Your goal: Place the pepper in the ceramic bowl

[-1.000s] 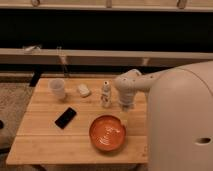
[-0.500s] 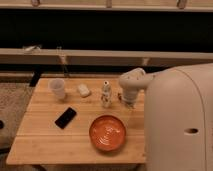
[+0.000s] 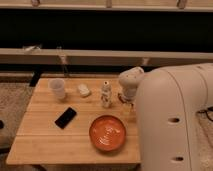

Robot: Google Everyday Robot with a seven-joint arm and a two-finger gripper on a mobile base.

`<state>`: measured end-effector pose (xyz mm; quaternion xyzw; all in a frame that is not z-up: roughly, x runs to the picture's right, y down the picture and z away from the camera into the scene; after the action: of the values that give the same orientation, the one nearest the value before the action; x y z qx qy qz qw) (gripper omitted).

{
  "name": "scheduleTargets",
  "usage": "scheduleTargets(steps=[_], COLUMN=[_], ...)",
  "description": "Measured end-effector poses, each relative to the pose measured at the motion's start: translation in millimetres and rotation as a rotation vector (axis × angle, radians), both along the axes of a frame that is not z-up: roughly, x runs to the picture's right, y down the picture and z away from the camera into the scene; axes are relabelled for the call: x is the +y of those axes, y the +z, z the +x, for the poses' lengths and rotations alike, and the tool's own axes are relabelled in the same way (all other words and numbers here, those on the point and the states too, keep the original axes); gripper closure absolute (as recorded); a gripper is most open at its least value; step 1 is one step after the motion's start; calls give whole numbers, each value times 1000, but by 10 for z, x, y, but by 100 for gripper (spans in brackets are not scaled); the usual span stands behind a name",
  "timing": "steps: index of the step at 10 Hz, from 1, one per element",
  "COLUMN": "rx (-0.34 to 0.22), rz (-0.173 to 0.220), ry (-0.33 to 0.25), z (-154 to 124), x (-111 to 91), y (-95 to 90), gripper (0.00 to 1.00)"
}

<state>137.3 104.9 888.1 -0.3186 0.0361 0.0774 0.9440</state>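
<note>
Camera view: gripper (image 3: 123,98) beside bottle (image 3: 105,94), behind ceramic bowl (image 3: 107,133).

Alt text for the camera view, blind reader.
Robot arm reaches over the wooden table's right edge, pincer low beside a white bottle. An orange-brown ceramic bowl sits at the front, a cup and phone to its left. Small red pepper partly visible by the pincer.
</note>
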Motion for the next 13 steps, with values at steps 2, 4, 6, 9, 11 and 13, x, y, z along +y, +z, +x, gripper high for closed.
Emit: scheduleTargets(steps=[2,4,6,9,11,13], rx=[-8,-12,-15,-18,-22,-25], rz=[0,2,5,3,1,-6], ry=[-10,-9,-5,-3,12,24], z=[13,63,114,201,268,300], x=[-61,-108,-150,-170,-156,-132], y=[141,239,298,388,434,468], gripper=[20,20,20,20,20,20])
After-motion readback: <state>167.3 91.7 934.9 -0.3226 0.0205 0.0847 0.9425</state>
